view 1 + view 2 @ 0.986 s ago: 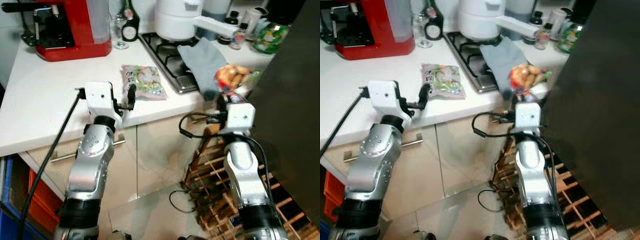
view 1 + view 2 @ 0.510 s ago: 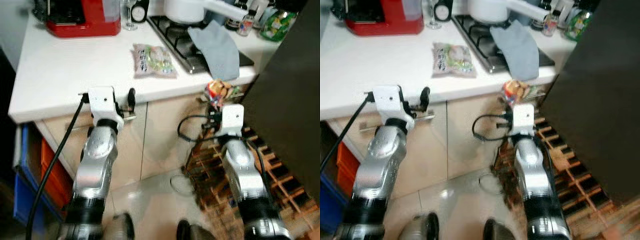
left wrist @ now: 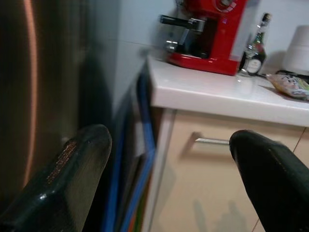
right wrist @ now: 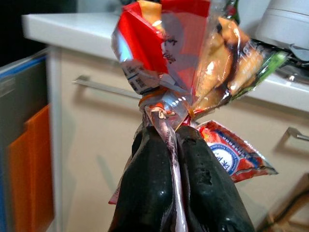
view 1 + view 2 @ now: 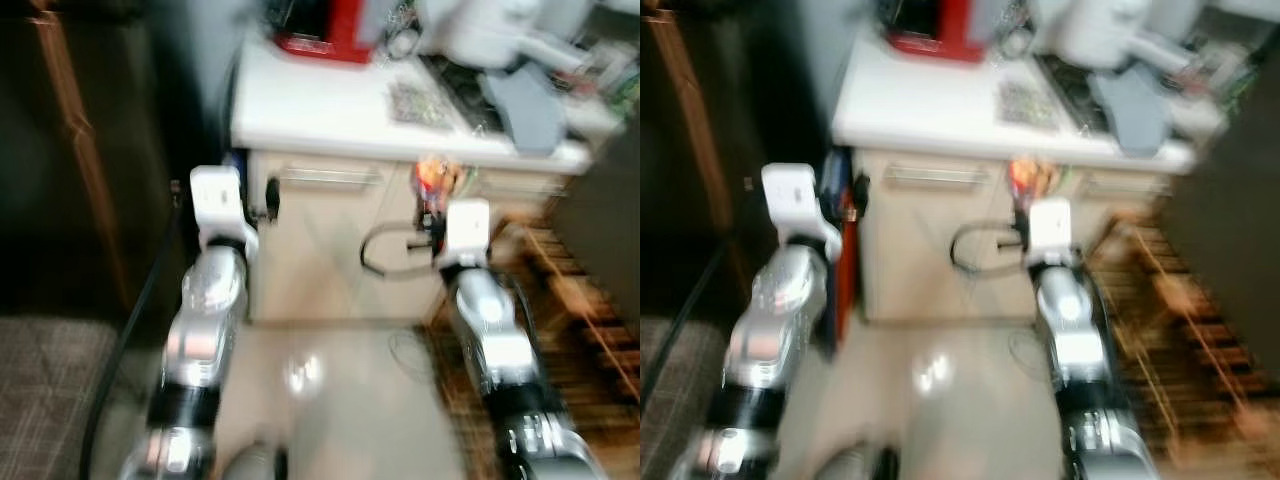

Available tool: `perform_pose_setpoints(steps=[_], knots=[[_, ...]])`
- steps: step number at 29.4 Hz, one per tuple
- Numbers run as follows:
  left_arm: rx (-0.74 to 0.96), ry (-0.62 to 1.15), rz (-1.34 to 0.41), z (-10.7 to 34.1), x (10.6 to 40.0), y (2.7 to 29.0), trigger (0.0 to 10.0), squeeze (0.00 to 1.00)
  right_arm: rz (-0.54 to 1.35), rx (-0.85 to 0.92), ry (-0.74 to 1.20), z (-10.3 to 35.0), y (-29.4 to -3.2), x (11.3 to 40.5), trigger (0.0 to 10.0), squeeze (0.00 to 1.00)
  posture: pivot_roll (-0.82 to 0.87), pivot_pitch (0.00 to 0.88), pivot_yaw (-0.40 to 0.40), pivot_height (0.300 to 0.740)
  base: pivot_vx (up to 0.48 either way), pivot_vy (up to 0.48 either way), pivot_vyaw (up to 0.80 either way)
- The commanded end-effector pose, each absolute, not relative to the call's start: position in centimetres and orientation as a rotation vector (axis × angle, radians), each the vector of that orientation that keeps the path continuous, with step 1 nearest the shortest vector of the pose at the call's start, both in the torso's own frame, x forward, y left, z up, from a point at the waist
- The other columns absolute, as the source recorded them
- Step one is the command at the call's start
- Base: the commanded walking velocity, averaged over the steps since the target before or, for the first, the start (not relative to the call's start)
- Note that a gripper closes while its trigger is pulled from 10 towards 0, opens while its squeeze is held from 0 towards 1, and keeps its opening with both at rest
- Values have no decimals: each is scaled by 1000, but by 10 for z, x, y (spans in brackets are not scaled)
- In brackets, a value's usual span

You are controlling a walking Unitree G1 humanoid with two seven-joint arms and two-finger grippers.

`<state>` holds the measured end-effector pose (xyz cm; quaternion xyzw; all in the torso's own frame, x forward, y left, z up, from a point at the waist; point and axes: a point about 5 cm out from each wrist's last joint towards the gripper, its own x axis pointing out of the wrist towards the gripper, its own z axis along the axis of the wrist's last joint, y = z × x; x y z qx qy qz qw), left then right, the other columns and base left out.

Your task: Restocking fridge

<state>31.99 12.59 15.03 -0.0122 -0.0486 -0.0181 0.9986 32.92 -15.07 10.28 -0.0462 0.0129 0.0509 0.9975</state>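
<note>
My right gripper [image 4: 171, 145] is shut on the knotted neck of a clear bag of red and orange food [image 4: 183, 58]. In the blurred left eye view that bag [image 5: 437, 178] is held up in front of the beige cabinet, below the counter edge. My left gripper [image 3: 169, 145] is open with nothing between its fingers, level with the counter's corner. It sits raised beside the cabinet [image 5: 268, 197]. A green-patterned food packet [image 5: 412, 102] lies on the white counter [image 5: 310, 110].
A tall dark glossy front [image 5: 70, 150] stands to the left of the counter. A red coffee machine [image 3: 207, 34], a bottle [image 3: 254, 50], a white pot [image 5: 480, 25] and a grey cloth [image 5: 525, 100] are on the counter. A wooden rack [image 5: 580, 330] is low right, a rug [image 5: 50, 380] low left.
The whole picture has swung left and pulled back from the counter, and is now blurred. The dark front has come into view. The right gripper still holds the bag.
</note>
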Motion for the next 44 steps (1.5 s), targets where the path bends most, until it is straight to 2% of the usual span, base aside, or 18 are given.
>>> perform_pose_setpoints(steps=[1, 7, 13, 23, 36, 44], knots=[[-14, -123, -80, 157, 322, 116, 10000, 0, 80, -98, -2, 110, -160, 332, 0, 0, -1, 0, -88, 740, 0, -480, 744], [-6, -116, -97, 149, 316, 115, 10000, 0, 89, -98, 10, 106, -161, 329, 0, 0, -4, 0, -104, 740, 0, -480, 744], [8, -122, -113, 148, 316, 121, 10000, 0, 142, -113, 41, 97, -150, 327, 0, 0, 18, 0, -90, 740, 0, -480, 0], [10, -122, -178, 148, 313, 119, 10000, 0, 116, -95, 26, 97, -152, 328, 0, 0, -3, 0, -38, 740, 0, -480, 0], [0, -146, -219, 149, 313, 130, 10000, 0, 156, -86, 42, 88, -139, 321, 0, 0, -14, 0, -37, 740, 0, -480, 0], [11, -146, -250, 153, 318, 120, 10000, 0, 147, -67, 37, 90, -137, 324, 0, 0, -30, 0, 1, 740, 0, 0, 0]])
